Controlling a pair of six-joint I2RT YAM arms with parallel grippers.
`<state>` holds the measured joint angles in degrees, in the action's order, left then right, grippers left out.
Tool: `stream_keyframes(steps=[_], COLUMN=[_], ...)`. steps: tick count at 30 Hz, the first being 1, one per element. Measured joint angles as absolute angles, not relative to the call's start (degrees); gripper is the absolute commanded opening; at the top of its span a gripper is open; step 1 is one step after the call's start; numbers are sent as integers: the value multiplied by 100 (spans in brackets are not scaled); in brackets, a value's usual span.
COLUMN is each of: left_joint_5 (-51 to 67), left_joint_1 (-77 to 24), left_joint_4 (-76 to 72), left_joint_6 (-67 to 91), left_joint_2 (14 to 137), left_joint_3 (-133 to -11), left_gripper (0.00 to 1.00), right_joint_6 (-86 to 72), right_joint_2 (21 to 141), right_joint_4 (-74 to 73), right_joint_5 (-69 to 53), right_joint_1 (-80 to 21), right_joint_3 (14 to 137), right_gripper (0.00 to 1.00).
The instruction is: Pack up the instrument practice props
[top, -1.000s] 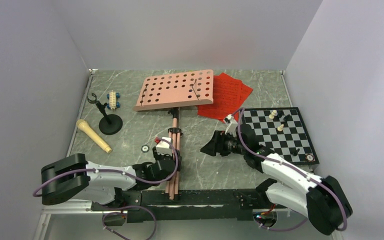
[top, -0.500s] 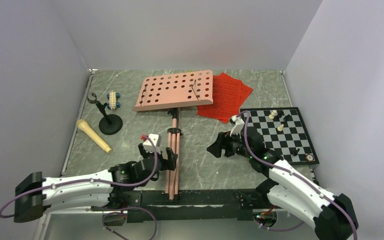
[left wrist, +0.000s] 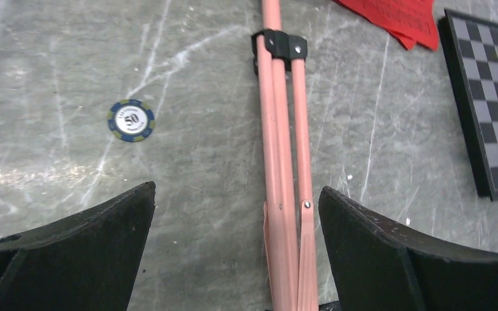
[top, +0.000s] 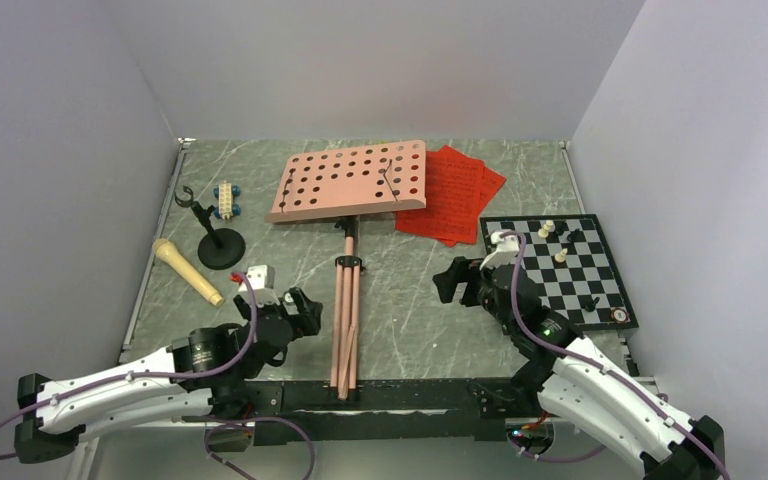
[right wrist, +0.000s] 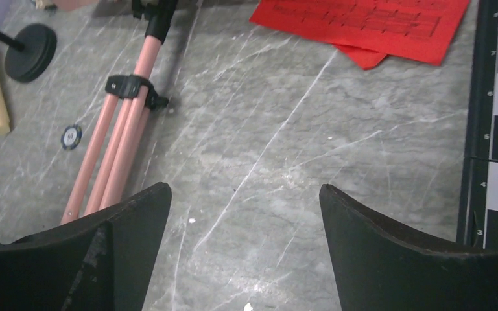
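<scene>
Farthest to the left of the pink perforated-desk tripod music stand (top: 350,180) lies the beige foam-headed microphone (top: 188,272), flat on the grey marble-patterned table (top: 400,320). Between it and the stand's desk stands the small black round-base mic stand (top: 218,245), upright. Just behind that sits a small toy block car with blue wheels (top: 226,199).

The music stand itself lies down on the table, its desk at the far end and its folded pink legs (top: 345,310) pointing to the near edge. A small blue and white round chip (left wrist: 131,121) lies just to the left of the legs.

The left fingers (left wrist: 84,246) are near the lower part of these legs and are spread as wide as they go. From the left wrist the legs run through the gap, closer to the right-hand finger, but nothing is gripped.

At the right edge of the stand's desk lie the red sheet-music pages (top: 455,190), overlapping one another.

To the right of the legs, well apart from them, the right fingers (right wrist: 402,253) are also wide open, with only bare table between them.

Farthest to the right of the stand is the black and white chessboard (top: 560,270) with a few pieces on it.
</scene>
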<state>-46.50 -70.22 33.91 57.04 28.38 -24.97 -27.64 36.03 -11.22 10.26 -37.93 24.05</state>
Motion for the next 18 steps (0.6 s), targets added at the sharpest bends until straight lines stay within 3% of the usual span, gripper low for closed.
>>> stream_keyframes(steps=[7,18], left_joint_5=[-5194,-5229], left_joint_1=[-7022,-7022], left_joint_4=[5116,5760], left_joint_6=[7275,6759], left_joint_2=[3551,4377], left_joint_3=[-3406,-3938], left_gripper=[99,99], right_joint_6=[-3295,-3564], right_joint_2=[3424,3640], right_joint_4=[-1066,-1066], right_joint_5=[1769,1887], right_joint_1=[-3793,-3793], right_joint_3=[2405,2408], right_gripper=[100,100])
